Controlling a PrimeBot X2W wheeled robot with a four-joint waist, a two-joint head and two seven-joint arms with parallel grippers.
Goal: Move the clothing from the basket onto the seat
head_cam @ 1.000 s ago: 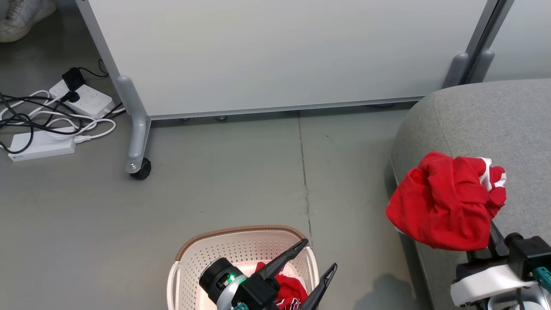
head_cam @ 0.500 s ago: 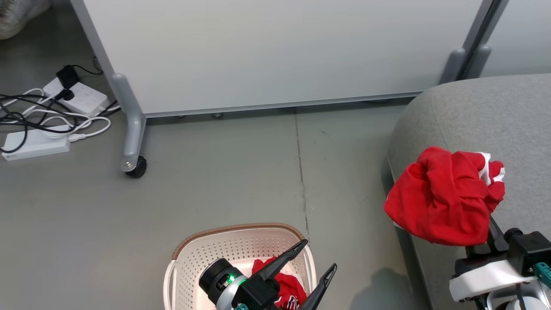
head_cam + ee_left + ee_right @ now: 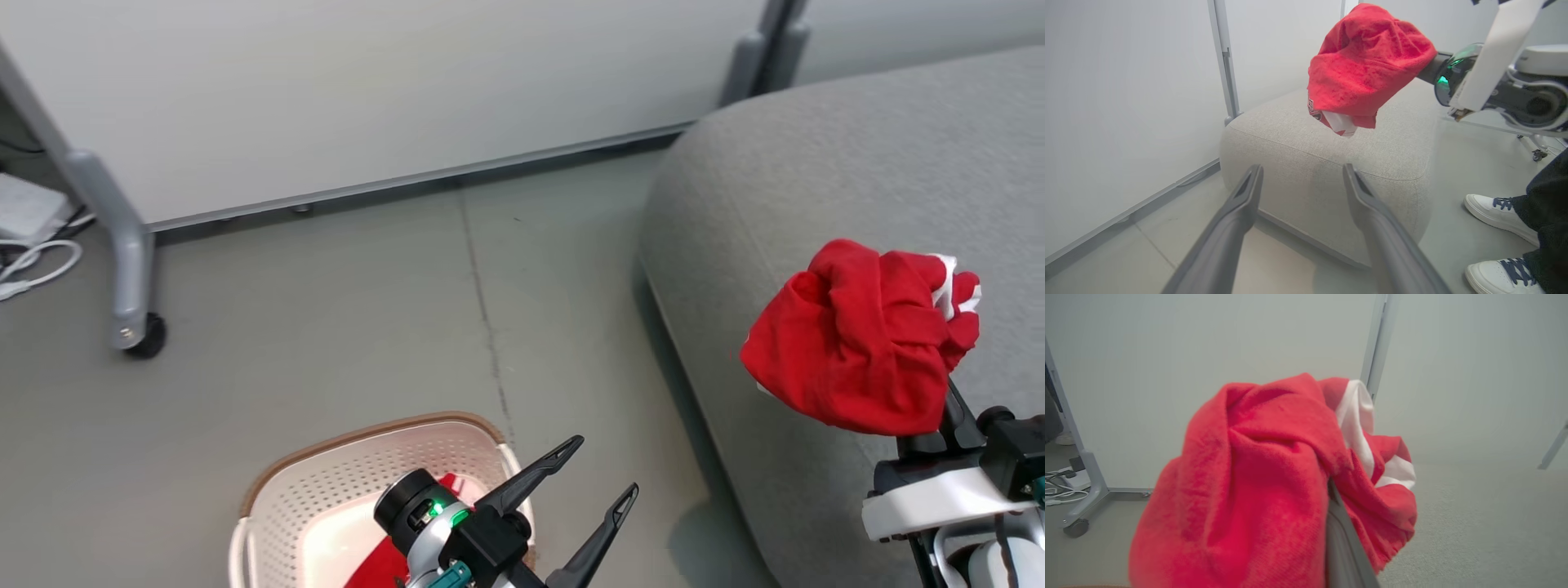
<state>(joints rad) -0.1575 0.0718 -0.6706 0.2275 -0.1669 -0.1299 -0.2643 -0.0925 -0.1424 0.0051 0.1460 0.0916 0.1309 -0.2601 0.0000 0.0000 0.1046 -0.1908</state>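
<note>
Head view, lower centre: the left gripper point(image 3: 604, 465) sits over the right rim of the basket point(image 3: 326, 490), jaws wide apart and holding nothing. At lower right, the right gripper point(image 3: 947, 412) is clamped on a bunched red garment point(image 3: 857, 351), held up over the grey seat point(image 3: 816, 163) (its fingertips are buried in the cloth). More red clothing point(image 3: 375, 572) lies in the basket.

Left wrist view adds a person's white shoes point(image 3: 1494, 212) on the floor beside the seat. It also shows the garment hanging clear of the cushion.

Right wrist view adds the garment's white stripe point(image 3: 1355, 416) and cables point(image 3: 1061, 486) at the left edge.
</note>
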